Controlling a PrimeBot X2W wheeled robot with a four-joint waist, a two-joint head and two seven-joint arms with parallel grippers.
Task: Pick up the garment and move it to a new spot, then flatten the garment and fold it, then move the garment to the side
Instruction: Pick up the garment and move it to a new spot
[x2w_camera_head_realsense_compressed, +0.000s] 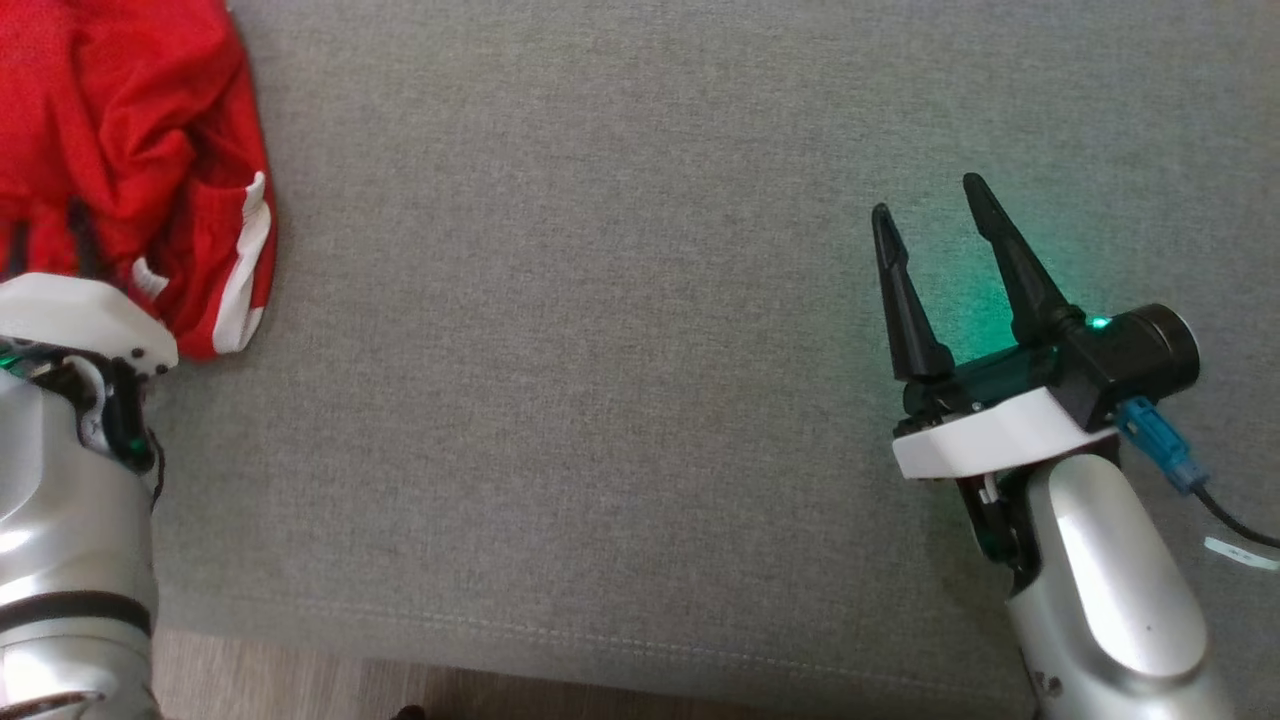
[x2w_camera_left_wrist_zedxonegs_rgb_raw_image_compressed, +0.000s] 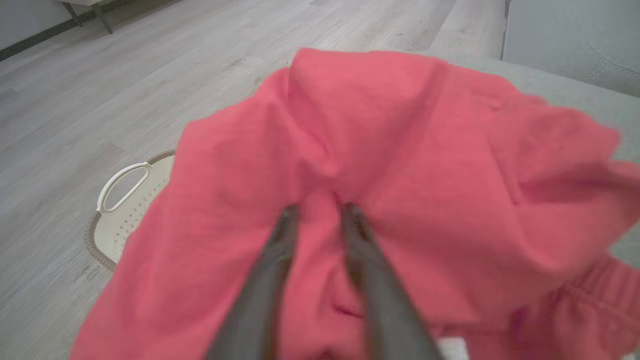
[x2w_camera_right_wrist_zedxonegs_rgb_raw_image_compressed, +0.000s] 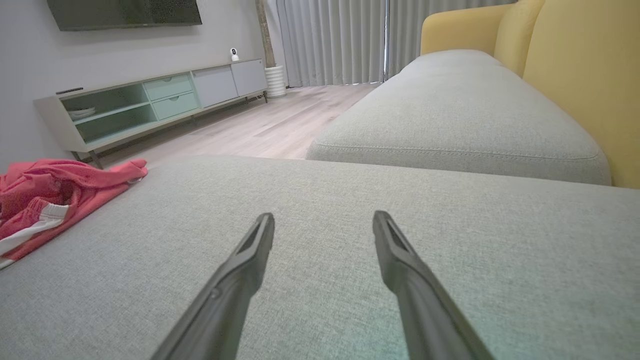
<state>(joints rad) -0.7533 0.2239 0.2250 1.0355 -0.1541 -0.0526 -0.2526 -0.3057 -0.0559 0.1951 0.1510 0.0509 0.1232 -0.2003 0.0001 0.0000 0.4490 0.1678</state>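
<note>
No writing can be read; the white cable tag (x2w_camera_head_realsense_compressed: 1240, 552) is too small.

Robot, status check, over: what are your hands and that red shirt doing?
Left gripper closing on garment, bunched at cushion's left edge. Right gripper open, over bare cushion. Nothing blocking seen.

The left gripper (x2w_camera_left_wrist_zedxonegs_rgb_raw_image_compressed: 320, 212) sends its two dark fingers (x2w_camera_left_wrist_zedxonegs_rgb_raw_image_compressed: 265, 290) up from the bottom edge, drawn near each other, with a ridge of the red garment (x2w_camera_left_wrist_zedxonegs_rgb_raw_image_compressed: 400, 150) between their tips. The cloth spreads in loose folds on both sides of them, and its right edge is blurred. At the left a cream perforated basket (x2w_camera_left_wrist_zedxonegs_rgb_raw_image_compressed: 120, 210) with a loop handle stands on the grey wood floor (x2w_camera_left_wrist_zedxonegs_rgb_raw_image_compressed: 100, 100), partly hidden by the cloth. A grey cushion (x2w_camera_left_wrist_zedxonegs_rgb_raw_image_compressed: 575, 92) shows at the upper right
</note>
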